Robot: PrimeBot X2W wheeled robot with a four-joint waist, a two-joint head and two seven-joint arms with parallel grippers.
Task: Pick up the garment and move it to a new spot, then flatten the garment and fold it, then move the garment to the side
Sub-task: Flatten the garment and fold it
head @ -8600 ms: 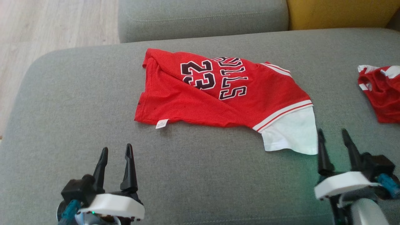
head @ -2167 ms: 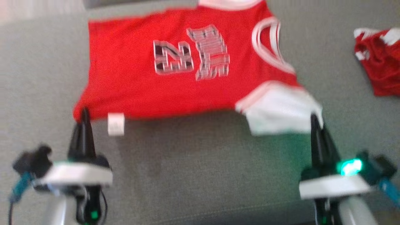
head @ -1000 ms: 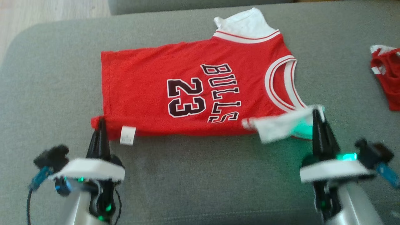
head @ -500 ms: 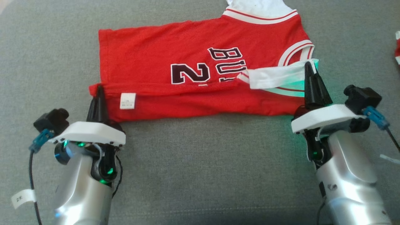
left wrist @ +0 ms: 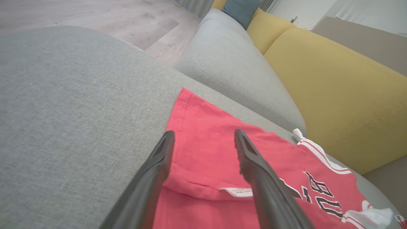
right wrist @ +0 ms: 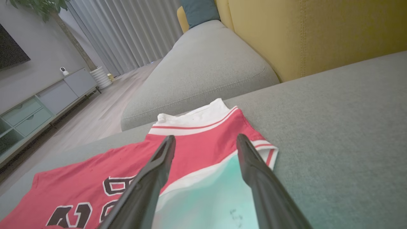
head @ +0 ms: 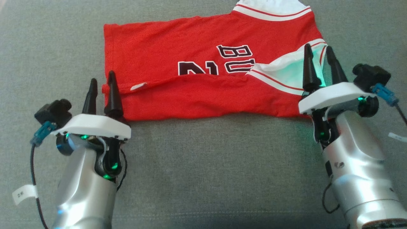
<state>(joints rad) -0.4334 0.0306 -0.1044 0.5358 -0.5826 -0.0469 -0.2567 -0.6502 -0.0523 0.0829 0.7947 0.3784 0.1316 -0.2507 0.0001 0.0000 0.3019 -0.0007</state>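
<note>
While it lies half-folded on the grey sofa, one red jersey: soft, light, limp; probably best pinched at its near corners. Both wide, empty: left claw, right claw.

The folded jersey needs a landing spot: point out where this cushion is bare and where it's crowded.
Bare: the wide strip of grey cushion between the two arms, nearer than the red jersey; also the patch left of its hem. Crowded: its near corners, where the open left gripper and right gripper stand.
</note>
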